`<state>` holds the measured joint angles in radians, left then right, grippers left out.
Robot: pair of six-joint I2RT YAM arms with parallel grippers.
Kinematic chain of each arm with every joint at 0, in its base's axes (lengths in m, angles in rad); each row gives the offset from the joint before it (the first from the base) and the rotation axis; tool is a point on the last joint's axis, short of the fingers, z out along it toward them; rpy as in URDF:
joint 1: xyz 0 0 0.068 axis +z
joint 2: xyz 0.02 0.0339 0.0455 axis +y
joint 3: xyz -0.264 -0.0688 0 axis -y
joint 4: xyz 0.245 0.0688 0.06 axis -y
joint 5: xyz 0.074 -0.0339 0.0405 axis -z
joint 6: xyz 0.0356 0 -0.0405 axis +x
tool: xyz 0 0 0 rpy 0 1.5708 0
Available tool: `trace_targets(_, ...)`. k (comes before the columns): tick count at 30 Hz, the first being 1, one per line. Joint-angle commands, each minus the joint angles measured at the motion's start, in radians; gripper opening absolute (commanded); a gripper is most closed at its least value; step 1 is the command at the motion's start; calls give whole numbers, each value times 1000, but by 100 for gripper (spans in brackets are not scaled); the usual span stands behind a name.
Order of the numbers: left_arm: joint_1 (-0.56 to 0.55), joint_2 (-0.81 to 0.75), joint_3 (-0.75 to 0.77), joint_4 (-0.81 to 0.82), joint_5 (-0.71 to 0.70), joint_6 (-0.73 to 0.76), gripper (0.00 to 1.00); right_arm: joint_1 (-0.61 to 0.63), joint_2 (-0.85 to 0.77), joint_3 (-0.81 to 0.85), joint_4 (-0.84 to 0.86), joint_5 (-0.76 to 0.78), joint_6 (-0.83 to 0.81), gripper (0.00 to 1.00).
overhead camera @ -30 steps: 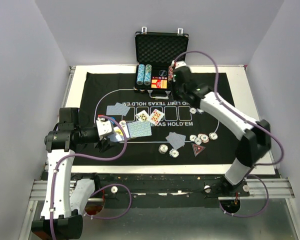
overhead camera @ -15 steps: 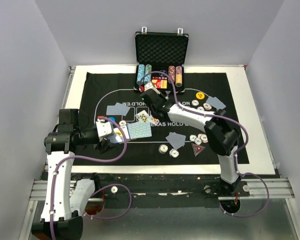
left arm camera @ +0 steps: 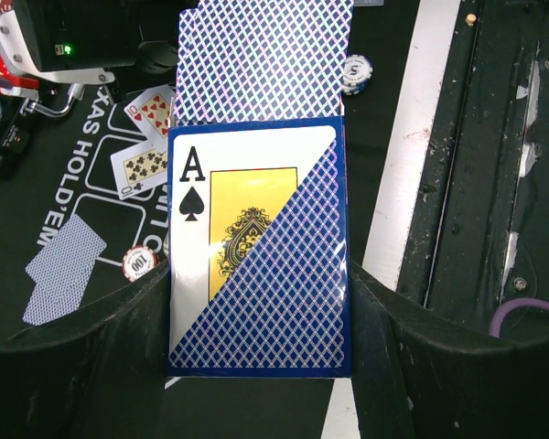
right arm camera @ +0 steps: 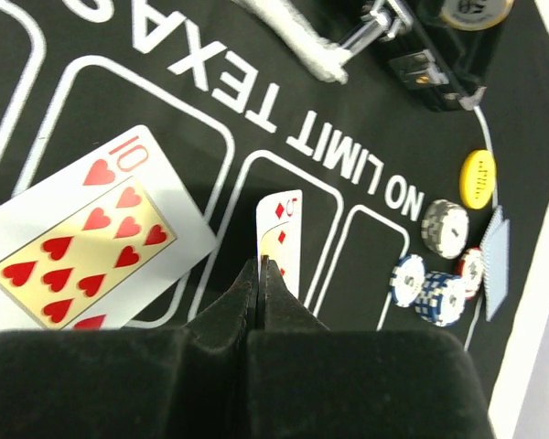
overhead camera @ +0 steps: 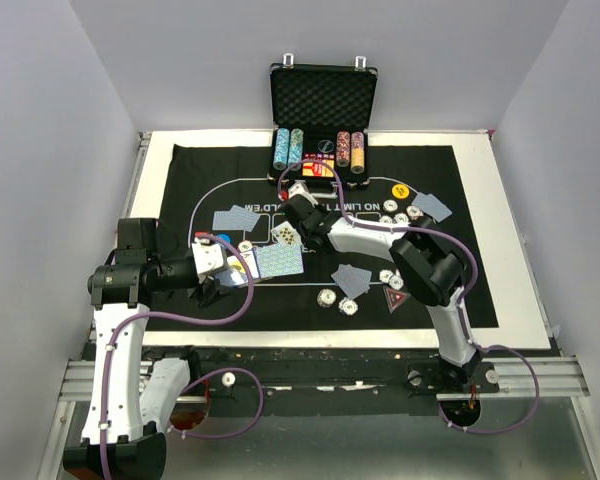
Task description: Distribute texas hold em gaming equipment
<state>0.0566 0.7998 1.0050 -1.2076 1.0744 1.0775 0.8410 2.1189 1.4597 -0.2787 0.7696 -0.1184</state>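
My left gripper [left arm camera: 259, 306] [overhead camera: 224, 268] holds a blue card deck box [left arm camera: 256, 256] printed with an ace of spades. A blue-backed card [left arm camera: 265, 59] sticks out of its far end over the mat's left. My right gripper [right arm camera: 261, 263] [overhead camera: 298, 198] is shut, pinching a diamond card [right arm camera: 285, 229] at its tips above the printed card boxes. A ten of hearts [right arm camera: 82, 238] [left arm camera: 151, 110] and a clubs card [left arm camera: 142, 165] lie face up there. Striped chips [overhead camera: 395, 278] and a red triangular marker [overhead camera: 395, 298] lie at the near right. A yellow button [right arm camera: 479, 178] lies further back.
The open black case [overhead camera: 323, 100] with chip rows stands at the mat's far edge. Face-down card pairs lie at the left [overhead camera: 235, 217], near middle [overhead camera: 352, 278] and right [overhead camera: 432, 205]. Loose chips [right arm camera: 437, 283] sit near the yellow button. One chip [left arm camera: 139, 263] lies by my left fingers.
My right arm came down to the printed card boxes at mid-mat. The left arm with the deck box stayed put.
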Motion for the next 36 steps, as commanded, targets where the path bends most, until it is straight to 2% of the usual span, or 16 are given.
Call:
trace_targets(1, -3, -10, 10, 5, 25, -4, 36, 9, 24, 10, -17, -130, 100, 3)
trace_targets(8, -3, -14, 14, 5, 18, -4, 36, 15, 38, -7, -39, -222, 172, 22)
trace_targets(14, -1, -13, 12, 10, 16, -2, 36, 17, 21, -16, -27, -296, 200, 26)
trace_targets(18, -4, -16, 15, 11, 13, -4, 36, 18, 7, -7, -27, -332, 200, 34)
trace_targets(21, -3, -14, 14, 13, 12, -2, 36, 17, -2, -2, -39, -340, 203, 50)
trace_targets(24, -4, -11, 12, 14, 12, -2, 36, 18, -17, -7, -46, -349, 207, 59)
trace_targets(36, -3, -11, 15, 11, 16, -1, 36, 15, -184, 27, -94, -424, 302, 70)
